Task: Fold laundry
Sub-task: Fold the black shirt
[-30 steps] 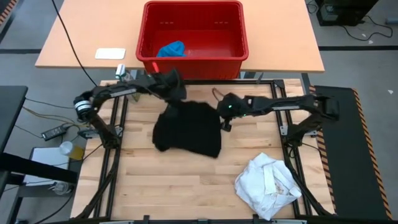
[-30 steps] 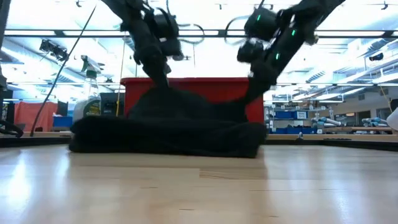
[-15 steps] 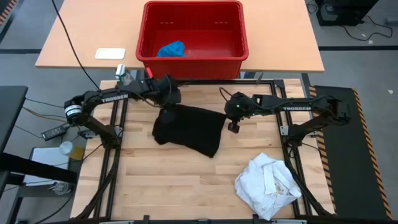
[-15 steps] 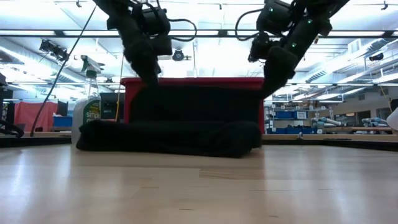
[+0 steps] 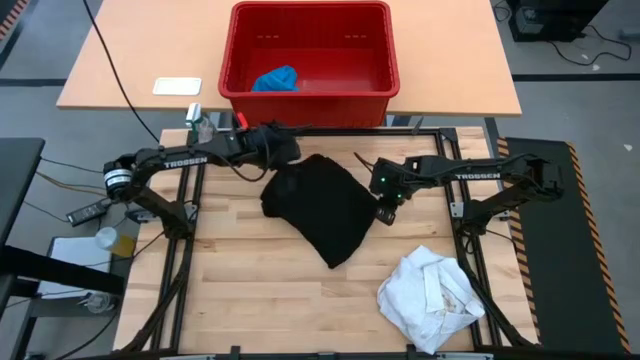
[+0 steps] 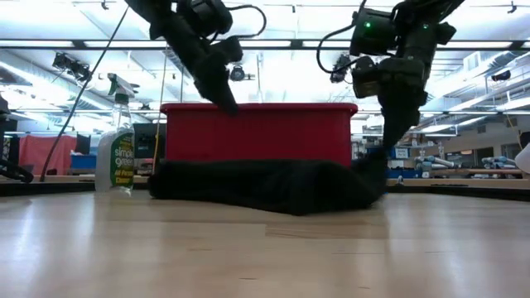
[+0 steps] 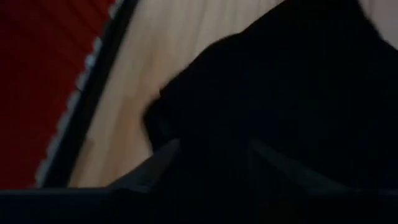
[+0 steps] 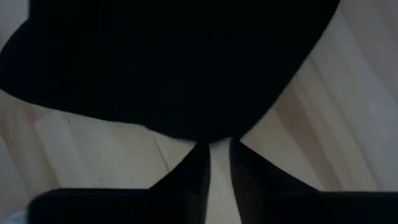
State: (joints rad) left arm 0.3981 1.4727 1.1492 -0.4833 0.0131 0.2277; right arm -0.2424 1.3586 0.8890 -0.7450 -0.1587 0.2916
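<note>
Wooden table (image 5: 250, 280) bears a folded black garment (image 5: 325, 205) – left end effector (image 5: 283, 148) parted, right end effector (image 5: 388, 212) slightly parted, both empty

The large garment (image 5: 325, 205) lies on the table (image 5: 260, 290) between the two arms, the left gripper (image 5: 283, 150) at its far left edge and the right gripper (image 5: 388, 208) at its right edge. Near and right of it lies another garment (image 5: 432, 297). Behind the table stands the basket (image 5: 310, 100) with a small garment (image 5: 276, 78) in it, and a spray bottle (image 6: 116, 153) stands far left.
</note>
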